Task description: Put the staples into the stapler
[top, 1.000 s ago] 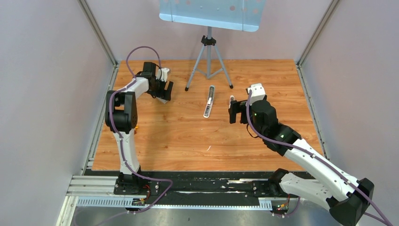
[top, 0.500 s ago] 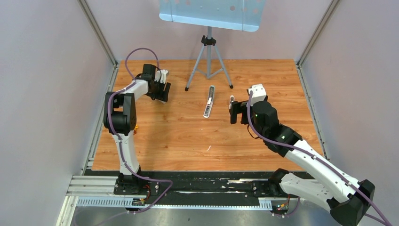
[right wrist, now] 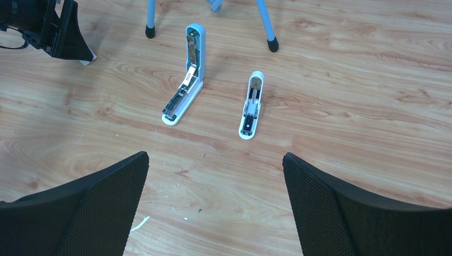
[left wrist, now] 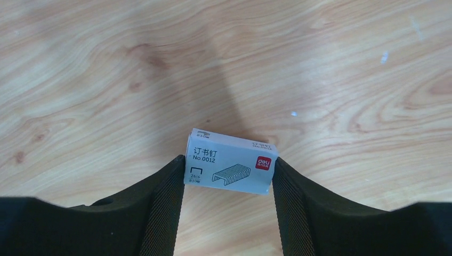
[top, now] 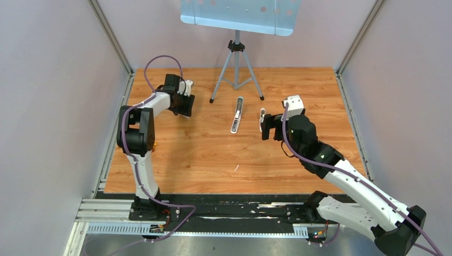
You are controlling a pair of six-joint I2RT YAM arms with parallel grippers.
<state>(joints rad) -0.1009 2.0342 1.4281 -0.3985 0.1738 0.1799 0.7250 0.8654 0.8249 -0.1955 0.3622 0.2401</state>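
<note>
The stapler (top: 236, 114) lies opened out flat at mid-table; in the right wrist view (right wrist: 184, 80) its two long halves show metal inside. A shorter whitish piece with a metal channel (right wrist: 250, 106) lies to its right (top: 262, 114). My left gripper (top: 184, 104) is at the far left, shut on a small white carton with a red mark (left wrist: 234, 157), held end to end between its tips (left wrist: 228, 165) just above the wood. My right gripper (top: 265, 127) is open and empty (right wrist: 214, 160), near the short piece. The loose staples are out of view.
A blue-legged tripod (top: 236, 69) stands at the back centre, its feet (right wrist: 151, 32) just behind the stapler. Grey walls close in the wooden table (top: 213, 154) on both sides. A few white flecks (right wrist: 139, 223) lie on the wood.
My left gripper has shifted a little toward the front with the carton in it. My right arm has drifted slightly right. The stapler has not moved.
</note>
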